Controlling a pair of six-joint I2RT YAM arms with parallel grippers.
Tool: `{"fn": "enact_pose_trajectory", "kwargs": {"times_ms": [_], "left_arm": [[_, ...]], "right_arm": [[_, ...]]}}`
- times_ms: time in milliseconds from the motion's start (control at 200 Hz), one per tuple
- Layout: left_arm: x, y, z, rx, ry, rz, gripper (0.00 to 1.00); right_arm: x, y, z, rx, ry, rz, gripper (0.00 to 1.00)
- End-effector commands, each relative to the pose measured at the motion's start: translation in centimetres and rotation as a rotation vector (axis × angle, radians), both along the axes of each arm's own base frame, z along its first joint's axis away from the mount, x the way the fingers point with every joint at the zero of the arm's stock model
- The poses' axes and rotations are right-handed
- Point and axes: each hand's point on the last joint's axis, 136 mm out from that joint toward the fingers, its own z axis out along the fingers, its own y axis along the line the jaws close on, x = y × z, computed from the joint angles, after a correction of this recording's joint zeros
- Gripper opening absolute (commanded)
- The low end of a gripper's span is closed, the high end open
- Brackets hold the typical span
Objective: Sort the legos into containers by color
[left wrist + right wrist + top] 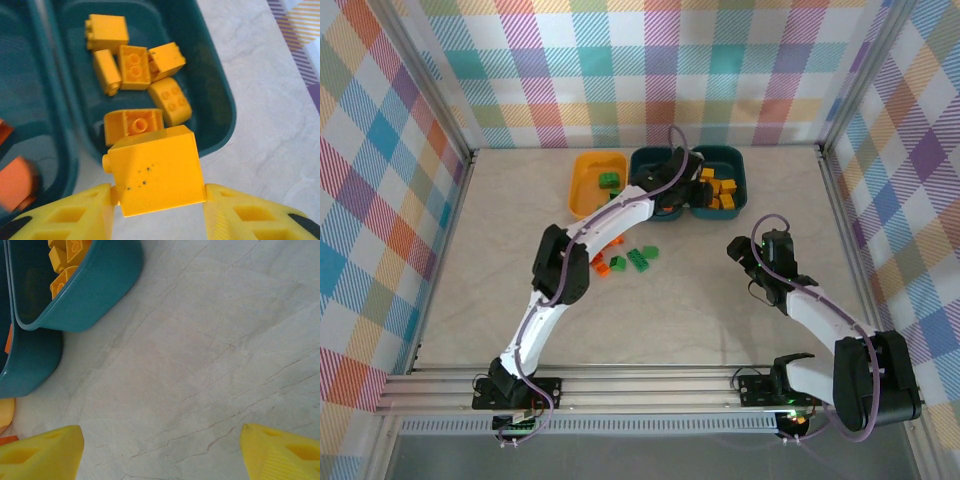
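Left wrist reveals left gripper (pixel 158 202) seemingly holding yellow brick (pixel 155 170).

Tabletop (pixel 720 330): pale beige, marble-look w/ thin grey veins, matte. Walls (pixel 650 70) on L, R and back: pastel plaid in pink, teal, yellow, purple, prob. printed fabric, hard to tell. Aluminium corner posts (pixel 420 80) slant up from the back corners. Slotted aluminium rail (pixel 650 380) runs across the near edge.
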Motion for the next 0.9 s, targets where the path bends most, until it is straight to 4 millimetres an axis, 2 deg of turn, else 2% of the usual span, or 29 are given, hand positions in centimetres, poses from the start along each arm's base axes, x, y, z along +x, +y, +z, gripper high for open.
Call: {"fn": "enact_pose_trajectory", "kwargs": {"times_ms": [0, 220, 435, 565, 685, 745, 900], "left_arm": [[0.6, -1.9, 1.4, -0.041, -0.029, -0.037, 0.48], [2.1, -3.7, -1.0, -0.072, -0.018, -0.03, 0.49], [2.9, -3.6, -3.3, -0.075, 0.009, 0.011, 0.5], [3.0, -3.7, -3.6, -0.074, 0.009, 0.009, 0.53], [2.8, -3.6, -1.8, -0.08, -0.014, 0.008, 0.72], [2.6, -3.7, -0.3, -0.094, -0.031, -0.009, 0.74], [0.7, -3.8, 5.5, -0.111, -0.107, -0.062, 0.76]], "right_arm": [[0.5, 0.0, 1.4, 0.008, -0.052, -0.012, 0.81], [0.5, 0.0, 1.6, 0.008, -0.057, -0.012, 0.82], [0.4, -0.1, 1.9, 0.006, -0.065, -0.011, 0.82], [0.4, 0.0, 1.9, 0.008, -0.065, -0.008, 0.82], [0.5, 0.2, 1.9, 0.011, -0.064, 0.0, 0.82], [0.5, 0.2, 1.9, 0.01, -0.063, 0.0, 0.82], [0.5, 0.2, 1.9, 0.01, -0.067, 0.005, 0.82]]}}
